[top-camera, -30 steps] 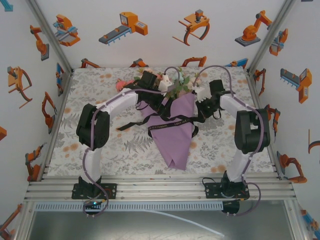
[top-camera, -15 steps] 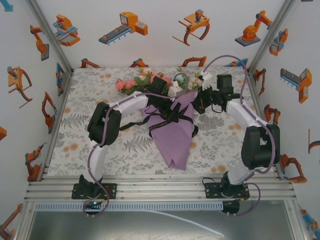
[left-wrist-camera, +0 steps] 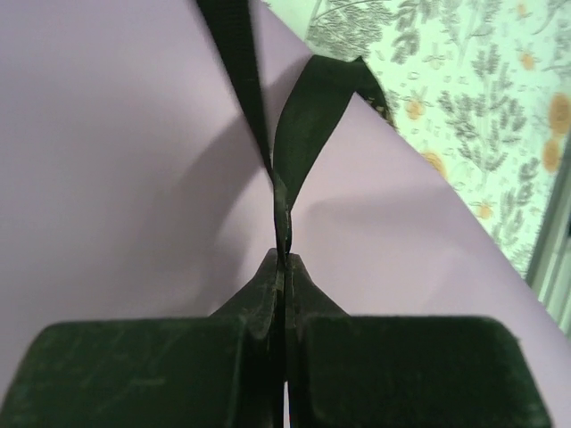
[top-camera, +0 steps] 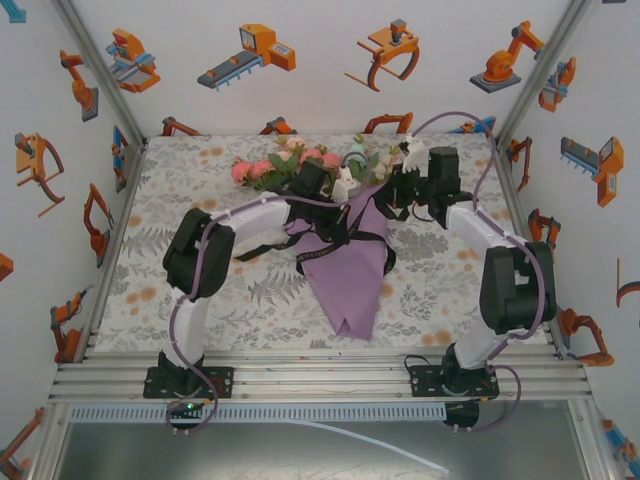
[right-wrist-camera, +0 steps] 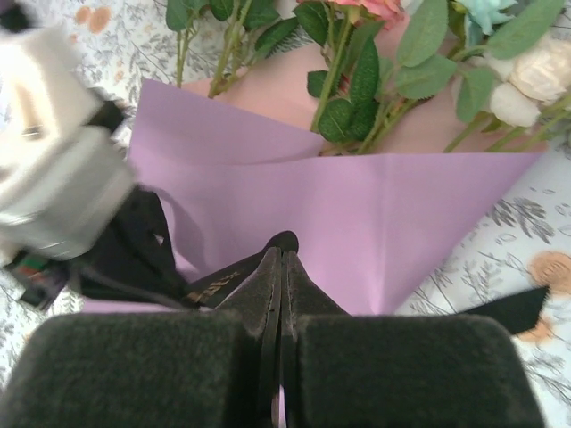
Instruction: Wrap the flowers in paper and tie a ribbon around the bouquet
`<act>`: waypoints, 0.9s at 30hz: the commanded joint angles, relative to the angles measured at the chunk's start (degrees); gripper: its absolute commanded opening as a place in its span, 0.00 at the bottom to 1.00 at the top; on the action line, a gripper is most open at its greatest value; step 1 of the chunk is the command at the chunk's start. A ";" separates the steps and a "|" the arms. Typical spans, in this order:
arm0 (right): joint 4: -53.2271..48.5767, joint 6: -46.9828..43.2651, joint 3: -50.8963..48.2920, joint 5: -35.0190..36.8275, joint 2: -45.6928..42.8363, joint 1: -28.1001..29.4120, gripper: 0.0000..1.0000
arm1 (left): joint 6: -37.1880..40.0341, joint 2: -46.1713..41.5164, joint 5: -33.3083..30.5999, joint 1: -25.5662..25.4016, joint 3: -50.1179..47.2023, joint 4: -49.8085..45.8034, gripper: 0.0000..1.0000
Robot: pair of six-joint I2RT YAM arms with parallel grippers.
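Note:
The bouquet lies mid-table: a lilac paper (top-camera: 348, 280) cone with its tip toward me and pink and cream flowers (top-camera: 290, 163) fanning out at the far end. The black ribbon (top-camera: 343, 250) crosses the cone. My left gripper (top-camera: 336, 214) hovers over the cone's upper left, shut on a twisted ribbon (left-wrist-camera: 285, 209) strand that rises from its tips (left-wrist-camera: 284, 259) against the paper (left-wrist-camera: 116, 152). At the cone's upper right edge my right gripper (top-camera: 392, 198) is shut on the lettered ribbon (right-wrist-camera: 212, 285) end at its tips (right-wrist-camera: 282, 253). Beyond them lie purple paper (right-wrist-camera: 375, 223), the pink fold and green-leaved flowers (right-wrist-camera: 357, 80).
The floral tablecloth (top-camera: 200, 290) covers the table inside white walls with aluminium posts. A loose ribbon tail (top-camera: 255, 250) trails left under the left forearm. The left arm's white wrist (right-wrist-camera: 53, 178) sits close to my right gripper. The metal front rail (top-camera: 320, 375) runs along the near edge.
The left gripper has gone from open to shut on the ribbon. The right gripper has shifted toward the far end of the cone, and the flowers at the left are now uncovered.

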 commanded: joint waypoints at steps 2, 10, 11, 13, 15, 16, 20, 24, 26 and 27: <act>7.64 4.50 -1.32 1.78 2.27 3.88 0.00 | -2.77 -8.67 2.22 0.06 -4.62 5.65 0.00; 11.30 7.60 -15.64 -4.51 -4.69 7.30 0.28 | -4.27 -11.05 2.48 0.10 -6.10 8.25 0.00; 8.44 7.50 -15.71 -3.78 -6.70 6.44 0.30 | -4.35 -11.00 2.48 0.15 -6.09 8.47 0.00; -0.72 7.19 -13.46 -1.85 -10.14 4.41 0.33 | -4.53 -10.77 2.72 0.17 -5.72 8.55 0.00; -6.48 6.89 -11.38 -0.54 -11.84 2.86 0.33 | -4.78 -10.48 2.83 0.27 -5.66 9.06 0.00; -8.54 6.66 -10.72 0.37 -12.58 2.48 0.33 | -4.95 -10.16 2.95 0.29 -5.40 8.97 0.00; -8.13 9.39 -12.92 0.44 -15.61 2.46 0.33 | -5.99 -9.65 3.37 0.41 -4.95 9.97 0.00; -5.60 13.99 -18.09 2.65 -21.71 3.58 0.31 | -7.59 -9.02 3.55 0.44 -4.62 11.37 0.00; -2.65 14.71 -22.83 6.03 -26.96 6.62 0.31 | -8.10 -8.49 3.63 0.65 -4.34 11.63 0.00; -0.98 14.59 -25.28 8.03 -29.52 8.90 0.31 | -8.43 -8.01 3.77 0.82 -4.17 11.84 0.00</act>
